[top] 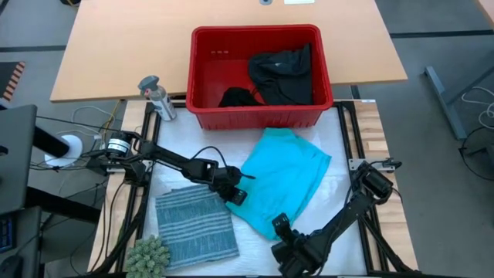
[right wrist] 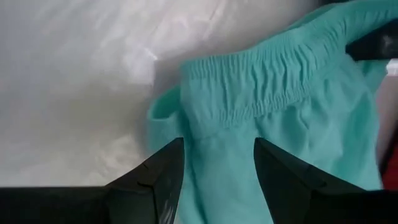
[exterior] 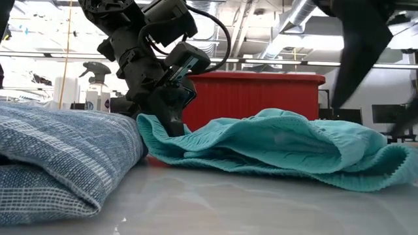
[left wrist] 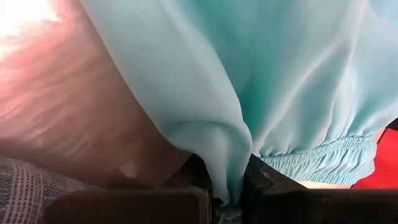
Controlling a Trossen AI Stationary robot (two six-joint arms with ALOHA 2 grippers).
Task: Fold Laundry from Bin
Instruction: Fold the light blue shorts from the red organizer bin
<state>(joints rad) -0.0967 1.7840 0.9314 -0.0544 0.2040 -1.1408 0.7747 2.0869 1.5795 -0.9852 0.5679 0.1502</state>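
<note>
Two end effectors work the turquoise shorts (top: 282, 176), spread on the white surface (top: 340, 135) just beside the red bin (top: 204, 73). Left end effector (top: 238, 191) is clamped on a pinch of their edge. Right end effector (top: 282, 228) hovers over the other end of the same edge, fingers parted. Thin, limp, slippery cloth; best gripped at the elastic waistband (right wrist: 249, 102), which should bunch less.

bright overhead light; left wrist maybe blurry.
</note>
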